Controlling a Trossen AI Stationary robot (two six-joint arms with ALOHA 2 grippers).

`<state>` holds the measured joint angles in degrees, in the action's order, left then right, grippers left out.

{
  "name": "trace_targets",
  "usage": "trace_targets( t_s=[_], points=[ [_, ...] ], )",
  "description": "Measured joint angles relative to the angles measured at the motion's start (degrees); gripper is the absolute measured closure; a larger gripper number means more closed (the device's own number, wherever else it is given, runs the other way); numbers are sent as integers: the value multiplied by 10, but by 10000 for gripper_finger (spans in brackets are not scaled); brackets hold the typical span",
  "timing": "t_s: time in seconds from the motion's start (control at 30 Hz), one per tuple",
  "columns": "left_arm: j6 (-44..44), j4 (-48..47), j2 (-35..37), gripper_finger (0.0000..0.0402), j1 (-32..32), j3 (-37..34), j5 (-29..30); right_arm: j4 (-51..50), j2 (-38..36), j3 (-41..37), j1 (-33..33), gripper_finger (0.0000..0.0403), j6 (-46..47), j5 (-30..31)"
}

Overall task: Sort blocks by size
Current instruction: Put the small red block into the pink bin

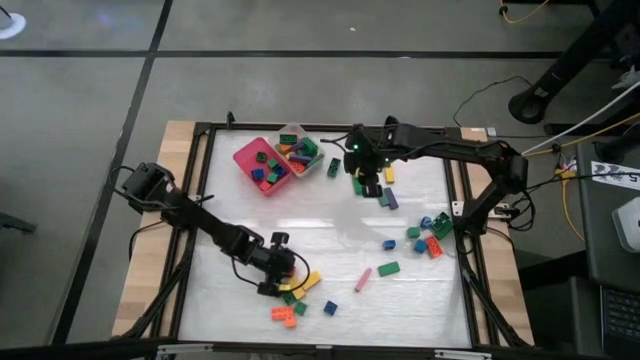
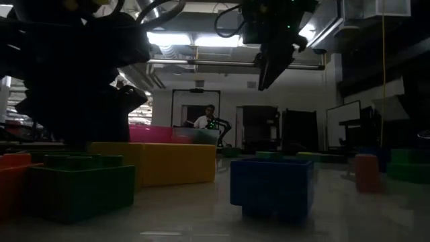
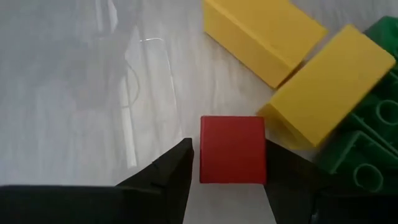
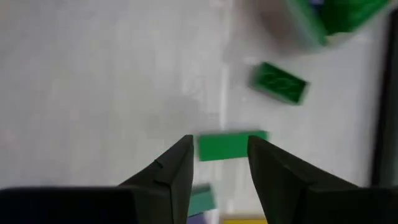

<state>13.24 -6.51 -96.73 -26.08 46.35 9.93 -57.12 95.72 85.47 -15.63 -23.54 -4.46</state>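
My left gripper [image 1: 281,272] is low at the near left of the white table top, shut on a small red block [image 3: 232,149]. Beside it lie two yellow bars [image 3: 323,87] and a green block [image 3: 367,155]. My right gripper [image 1: 363,172] is raised over the far middle, part open and empty. It shows high up in the low view [image 2: 272,64]. Another green block [image 4: 278,82] lies on the table below. Short blocks fill a pink tray [image 1: 262,165] and longer ones a clear tray [image 1: 298,150]. My left gripper pinches the red block's two opposite sides [image 3: 205,155] between its two fingers. The block's smooth face shows between the fingertips. I cannot tell whether the block is clear of the table. My right gripper holds nothing between its two fingers, which point down from above. The green block under it lies on the table.
Loose blocks lie by my left gripper: yellow [image 1: 310,282], orange [image 1: 283,315], blue [image 1: 329,308]. A pink bar [image 1: 363,280] and a green block [image 1: 388,268] lie mid-table. A cluster [image 1: 430,235] sits at the right edge, more blocks [image 1: 386,195] under my right arm.
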Motion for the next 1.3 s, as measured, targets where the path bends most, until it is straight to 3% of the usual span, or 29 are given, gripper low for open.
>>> trace_targets(
  t_s=[0.17, 0.37, 0.57, 0.77, 0.87, 1.03, 1.3],
  points=[
    [0, 1, 0, 282, 13, 0, 0, -40, 0, 0, 37, 252, 5, -67],
    [-32, -8, 25, 286, 45, 0, 4, -42, 0, 0, 107, 252, 43, -159],
    [-109, -33, 99, 286, 105, 0, 40, -41, 0, 0, 184, 252, 55, -159],
    [-179, -118, 204, 274, 176, 1, 159, -6, 0, -21, 257, 252, 99, -156],
    [-174, -164, 246, 275, 222, 1, 200, 41, 0, -55, 291, 252, 117, -144],
    [-141, -210, 278, 273, 306, 0, 207, 127, 0, -113, 339, 252, 131, -87],
    [-134, -228, 267, 251, 402, 0, 207, 188, 0, -166, 399, 252, 171, -85]
  ],
)
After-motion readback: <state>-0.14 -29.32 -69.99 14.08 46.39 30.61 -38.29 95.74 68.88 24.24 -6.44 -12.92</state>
